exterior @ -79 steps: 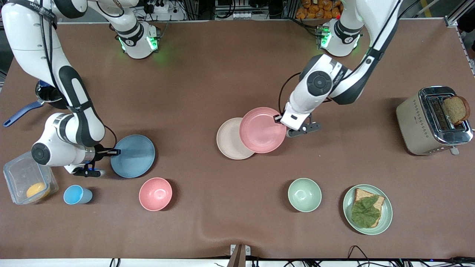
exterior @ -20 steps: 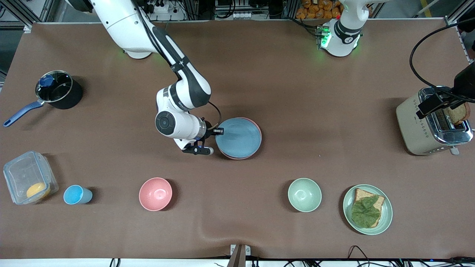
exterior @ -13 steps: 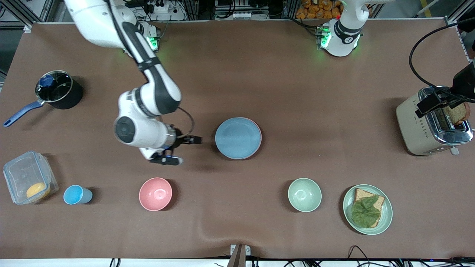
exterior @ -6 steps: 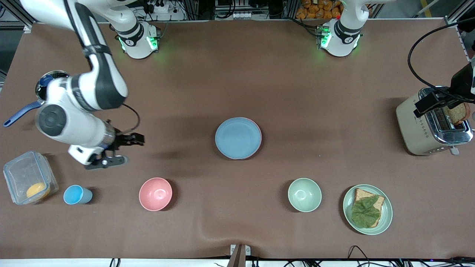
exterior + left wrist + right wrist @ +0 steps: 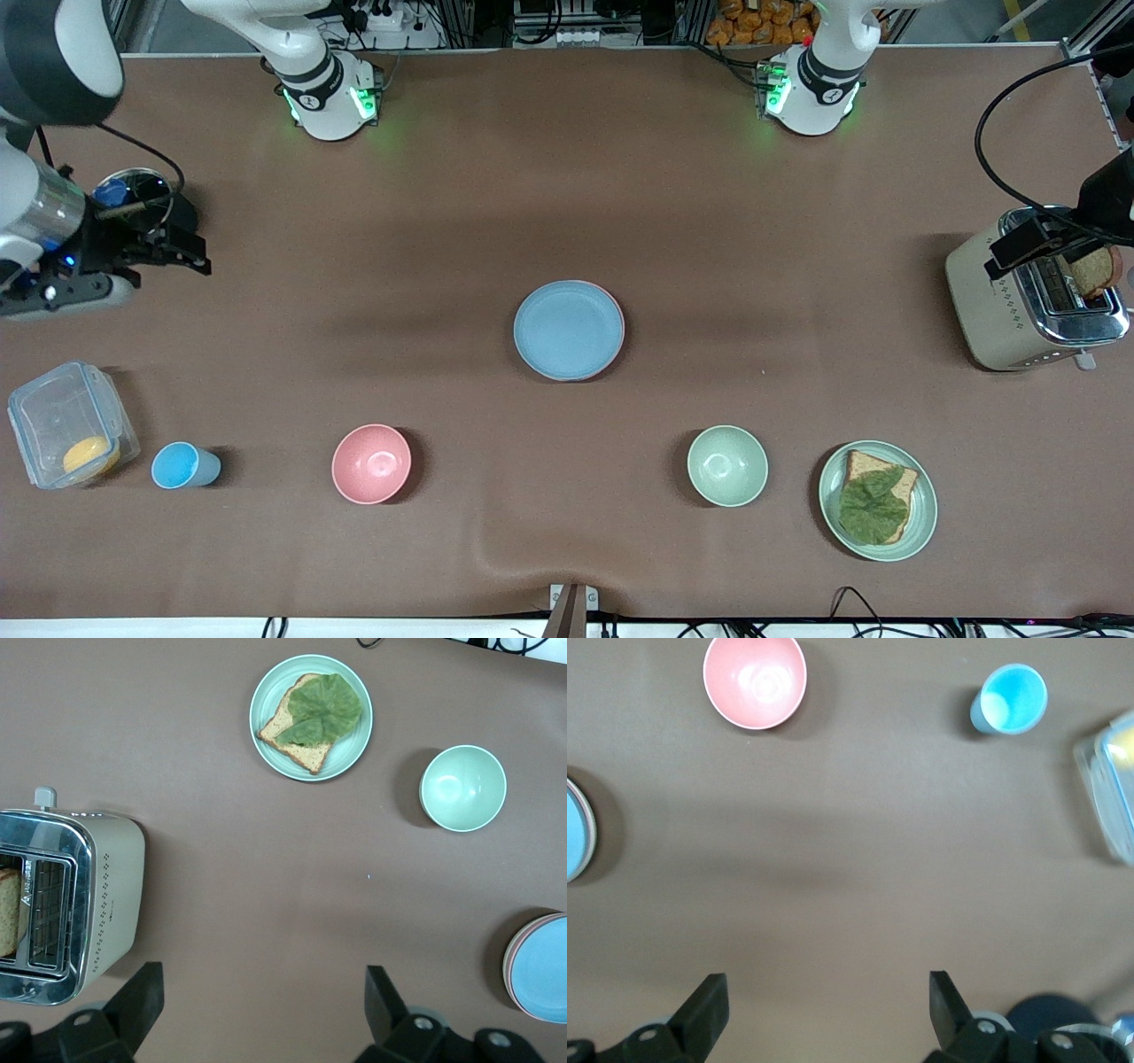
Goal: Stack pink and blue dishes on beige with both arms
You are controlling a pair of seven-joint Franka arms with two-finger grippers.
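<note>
The light blue plate lies on top of a stack at the table's middle. Only a thin rim of the pink plate peeks out under it. The beige plate is hidden beneath them. In the left wrist view the blue plate and the pink rim show at the frame's edge. My right gripper hangs open and empty over the saucepan, well away from the stack. My left gripper waits open and empty over the toaster. Both wrist views show wide jaws, left gripper and right gripper.
Nearer the front camera stand a lidded box with an orange thing inside, a blue cup, a pink bowl, a green bowl and a green plate with bread and lettuce. Saucepan and toaster sit at opposite ends.
My right arm has drawn away from the stack toward its own end of the table, now over the saucepan. The left arm has moved over to the toaster, and the stack has gained the blue plate.
</note>
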